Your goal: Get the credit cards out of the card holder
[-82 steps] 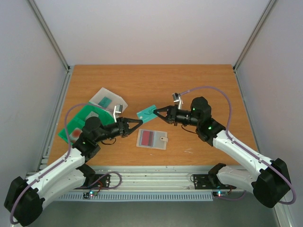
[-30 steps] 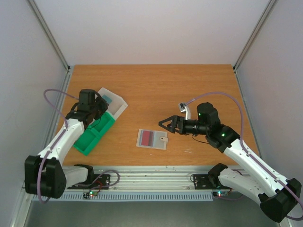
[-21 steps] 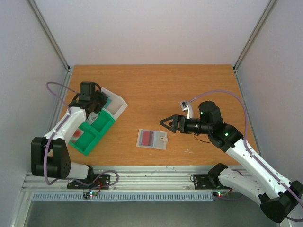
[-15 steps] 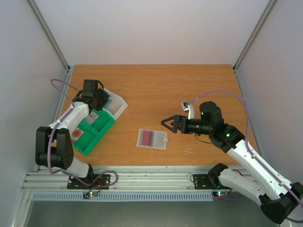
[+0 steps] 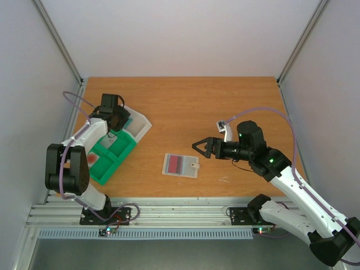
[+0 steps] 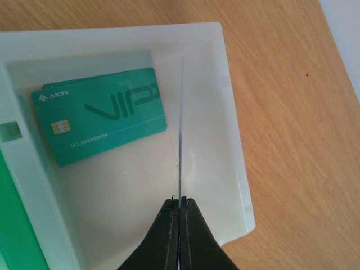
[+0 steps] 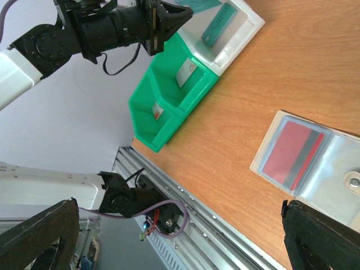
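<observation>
Left gripper (image 6: 179, 202) is pressed together on a thin card (image 6: 181, 124), seen edge-on, over the clear box (image 6: 236, 157), where a teal card (image 6: 104, 115) lies flat. I see the card holder (image 5: 180, 165) lying open mid-table (image 5: 225, 101), with a red card (image 7: 287, 154) inside. Right gripper (image 5: 198, 147) is spread wide near it.

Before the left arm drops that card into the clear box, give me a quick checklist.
1. Grip: left gripper shut on held card: ok.
2. Aim: held card over the clear box's inside: ok.
3. Landing spot: teal card lies flat to one side: ok.
4. Other arm: right gripper open, off the card holder: ok.
5. Task done: not ok, red card inside the card holder.
</observation>
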Robot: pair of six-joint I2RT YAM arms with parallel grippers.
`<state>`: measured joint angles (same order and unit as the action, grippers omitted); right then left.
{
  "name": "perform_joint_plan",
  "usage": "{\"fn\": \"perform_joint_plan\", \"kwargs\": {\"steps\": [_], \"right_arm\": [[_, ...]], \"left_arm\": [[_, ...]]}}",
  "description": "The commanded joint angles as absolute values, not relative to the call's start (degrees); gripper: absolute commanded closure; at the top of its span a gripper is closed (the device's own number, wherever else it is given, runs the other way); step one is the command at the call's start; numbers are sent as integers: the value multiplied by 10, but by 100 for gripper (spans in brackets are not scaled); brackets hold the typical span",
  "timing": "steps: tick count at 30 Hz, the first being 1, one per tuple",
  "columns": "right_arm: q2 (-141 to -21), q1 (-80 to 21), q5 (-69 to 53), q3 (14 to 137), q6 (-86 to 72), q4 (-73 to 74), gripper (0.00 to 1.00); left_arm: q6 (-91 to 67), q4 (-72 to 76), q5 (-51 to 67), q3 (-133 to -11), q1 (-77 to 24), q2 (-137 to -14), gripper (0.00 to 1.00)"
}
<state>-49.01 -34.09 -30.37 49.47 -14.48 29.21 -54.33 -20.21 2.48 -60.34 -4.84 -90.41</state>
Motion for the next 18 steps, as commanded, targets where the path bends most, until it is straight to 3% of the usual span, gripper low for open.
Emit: {"fn": "perform_joint_plan", "kwargs": {"steps": [1, 18], "right_arm": [[-487, -341, -292, 515, -134, 298, 1], [-494, -341, -282, 519, -130, 307, 2]], "left_arm": [[-525, -200, 1, -624, -44, -921, 100], [-501, -201, 32, -652, -38, -978, 99]]}}
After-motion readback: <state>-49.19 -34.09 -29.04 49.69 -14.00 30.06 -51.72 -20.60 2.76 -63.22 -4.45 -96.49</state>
